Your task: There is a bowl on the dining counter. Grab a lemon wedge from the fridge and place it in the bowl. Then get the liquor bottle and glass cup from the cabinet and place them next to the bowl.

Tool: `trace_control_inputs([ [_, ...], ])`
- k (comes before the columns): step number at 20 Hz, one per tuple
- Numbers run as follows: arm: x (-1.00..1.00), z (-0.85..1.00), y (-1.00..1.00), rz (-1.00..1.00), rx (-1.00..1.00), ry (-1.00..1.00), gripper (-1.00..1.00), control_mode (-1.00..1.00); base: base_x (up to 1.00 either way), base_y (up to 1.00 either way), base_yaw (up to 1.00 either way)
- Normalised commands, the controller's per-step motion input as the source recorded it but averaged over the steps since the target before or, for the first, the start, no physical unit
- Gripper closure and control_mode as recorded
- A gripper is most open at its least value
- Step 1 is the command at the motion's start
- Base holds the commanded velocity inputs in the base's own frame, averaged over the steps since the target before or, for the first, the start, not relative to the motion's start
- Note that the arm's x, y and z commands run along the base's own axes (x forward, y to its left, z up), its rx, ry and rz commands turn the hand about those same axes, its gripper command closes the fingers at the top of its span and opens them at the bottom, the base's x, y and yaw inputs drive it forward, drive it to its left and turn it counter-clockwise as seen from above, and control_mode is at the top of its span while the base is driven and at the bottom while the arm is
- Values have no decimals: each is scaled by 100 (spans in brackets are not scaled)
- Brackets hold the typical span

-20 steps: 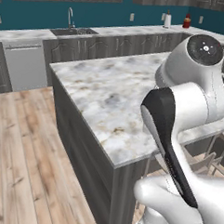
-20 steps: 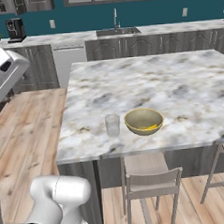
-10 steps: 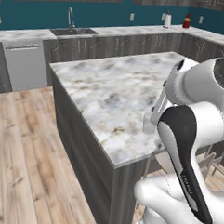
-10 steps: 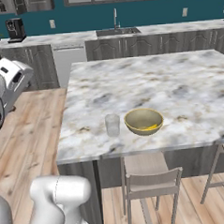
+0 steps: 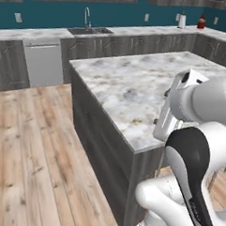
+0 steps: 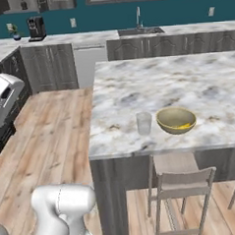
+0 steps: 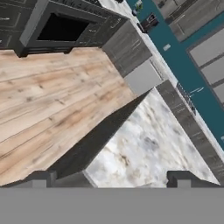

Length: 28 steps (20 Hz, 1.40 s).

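Marble-patterned stone tops the dining counter [image 6: 186,81], and on it the yellowish bowl [image 6: 176,120] sits close to the near edge with a yellow lemon wedge [image 6: 180,128] showing inside it; the glass cup [image 6: 144,123] stands upright just beside the bowl on its left, apart from it. The liquor bottle cannot be made out anywhere, so it is judged to be the piece left to fetch. A bottle is likely to be rigid, smooth, breakable and fairly heavy for its width — best taken around the body, square-on, and kept upright. The gripper [image 7: 109,180] has its dark tips spread wide with nothing between them, looking along the counter's corner and down to the wooden floor [image 7: 48,96]. The counter's near edge is a hard drop, and two stools [image 6: 180,184] are tucked under it below the bowl. Open room lies on the stone behind and to the right of the bowl — a bottle set there would stay clear of the cup.
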Motion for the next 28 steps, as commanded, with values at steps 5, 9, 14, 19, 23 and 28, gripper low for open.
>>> trace_control_inputs([
  [5, 0, 0, 0, 0, 0, 0, -100, 100, -35, 100, 49],
  [9, 0, 0, 0, 0, 0, 0, -100, 100, 30, 76, 54],
  [14, 0, 0, 0, 0, 0, 0, -100, 100, 92, 15, 24],
  [19, 0, 0, 0, 0, 0, 0, -100, 100, 100, 0, 12],
  [23, 0, 0, 0, 0, 0, 0, -100, 100, 100, 0, 12],
  [28, 0, 0, 0, 0, 0, 0, -100, 100, 100, 0, 8],
])
